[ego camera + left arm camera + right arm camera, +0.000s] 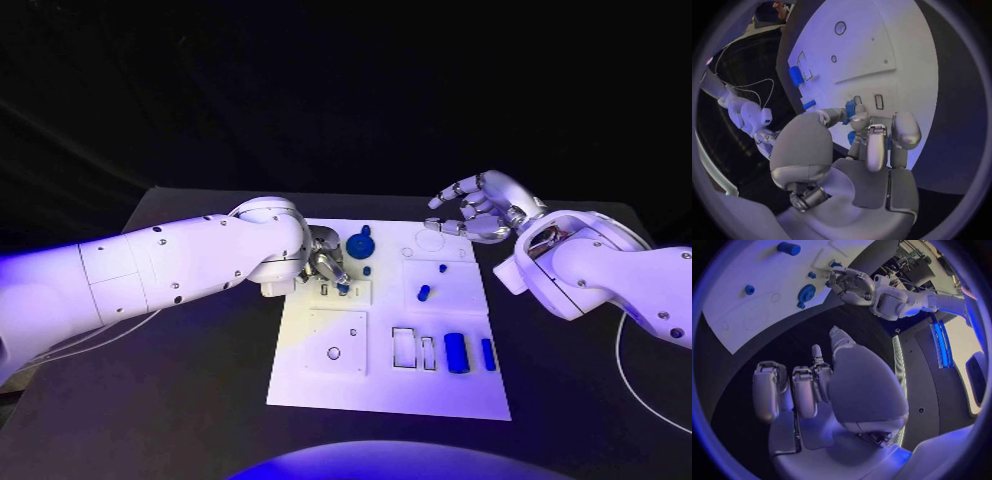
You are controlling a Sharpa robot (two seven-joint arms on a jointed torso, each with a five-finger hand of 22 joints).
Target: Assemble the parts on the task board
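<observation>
A: In the head view, where is the left silver hand (326, 266)?

B: Over the left part of the flat white task board (325, 375), near its far edge. Its fingertips point down at a small slotted block on the board, and a small blue part (343, 289) sits right at the fingertips. Whether the fingers pinch it I cannot tell from here.

A: And the other parts?

B: A round blue gear-like part (359, 243) lies just beside that hand, toward the far edge. A short blue peg (424, 292) lies mid-board, and a long blue bar (456, 352) with a thinner blue bar (489, 353) next to it lies toward the near right.

A: The right silver hand (477, 208)?

B: Raised over the board's far right corner, fingers curled but apart, holding nothing.

A: The left wrist view?

B: The left hand (873, 135) is bent toward the task board (904, 60); a small blue part (851, 107) sits between thumb and fingertips, touching them, so it looks pinched there.

A: The right wrist view?

B: The right hand (811, 385) hangs over the black table, empty. The task board (742, 270) lies well apart from it, with the round blue part (806, 293) on it.
</observation>
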